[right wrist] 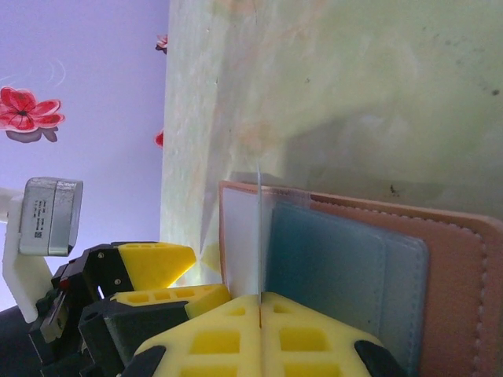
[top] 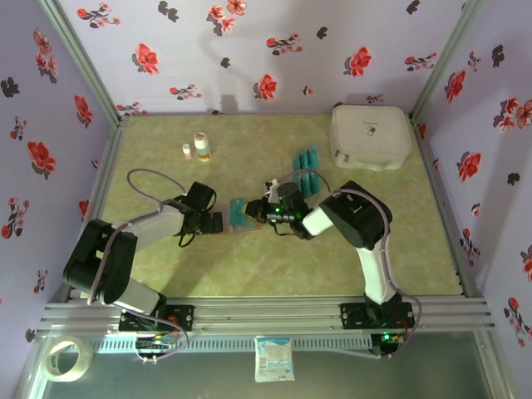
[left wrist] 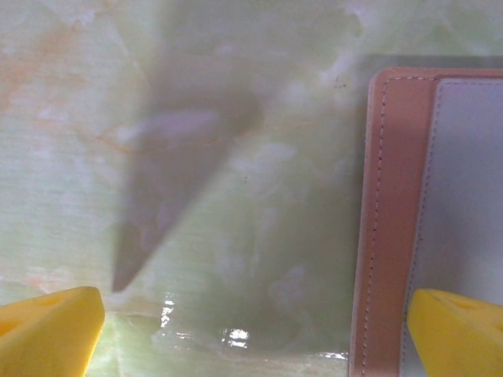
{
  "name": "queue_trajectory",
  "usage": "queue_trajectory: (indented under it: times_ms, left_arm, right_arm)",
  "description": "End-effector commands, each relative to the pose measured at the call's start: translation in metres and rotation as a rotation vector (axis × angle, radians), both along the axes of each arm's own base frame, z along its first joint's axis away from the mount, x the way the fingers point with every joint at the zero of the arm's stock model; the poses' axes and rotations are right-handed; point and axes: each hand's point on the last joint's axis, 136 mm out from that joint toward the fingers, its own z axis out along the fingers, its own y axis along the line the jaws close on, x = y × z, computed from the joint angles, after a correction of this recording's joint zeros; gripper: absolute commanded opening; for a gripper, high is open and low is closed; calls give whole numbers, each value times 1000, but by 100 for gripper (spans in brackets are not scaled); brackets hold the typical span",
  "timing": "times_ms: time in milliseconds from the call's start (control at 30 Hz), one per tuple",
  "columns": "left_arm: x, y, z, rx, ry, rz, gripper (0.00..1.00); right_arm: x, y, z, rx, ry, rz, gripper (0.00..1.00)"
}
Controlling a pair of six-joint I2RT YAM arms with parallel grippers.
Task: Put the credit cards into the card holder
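Observation:
The card holder (top: 218,223) lies open on the green table, showing its reddish-brown rim (right wrist: 464,275) and greyish-blue pocket (right wrist: 338,267). My right gripper (top: 264,212) is shut on one credit card (right wrist: 258,236), seen edge-on, standing upright over the holder's inside beside the pocket. From above that card (top: 243,212) shows teal over the holder. My left gripper (left wrist: 251,334) is open and low over the table at the holder's left edge (left wrist: 389,220), with one yellow fingertip (left wrist: 460,330) over the holder. More credit cards (top: 306,170) lie in a cluster behind the right gripper.
A large white rounded case (top: 371,135) sits at the back right. Two small bottles (top: 199,147) stand at the back left. A tape roll (top: 62,357) and a small packet (top: 274,359) lie below the front rail. Floral walls close in three sides.

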Motion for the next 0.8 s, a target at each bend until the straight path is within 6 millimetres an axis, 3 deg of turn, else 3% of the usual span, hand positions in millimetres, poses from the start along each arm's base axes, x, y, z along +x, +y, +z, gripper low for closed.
queue_trajectory:
  times_ms: [0, 767]
  left_arm:
    - [-7, 4, -7, 33, 37, 9, 100]
    - [-6, 4, -7, 35, 40, 6, 100]
  right_arm:
    - [-12, 3, -10, -5, 26, 34, 0]
    - [-23, -5, -21, -46, 54, 35, 0]
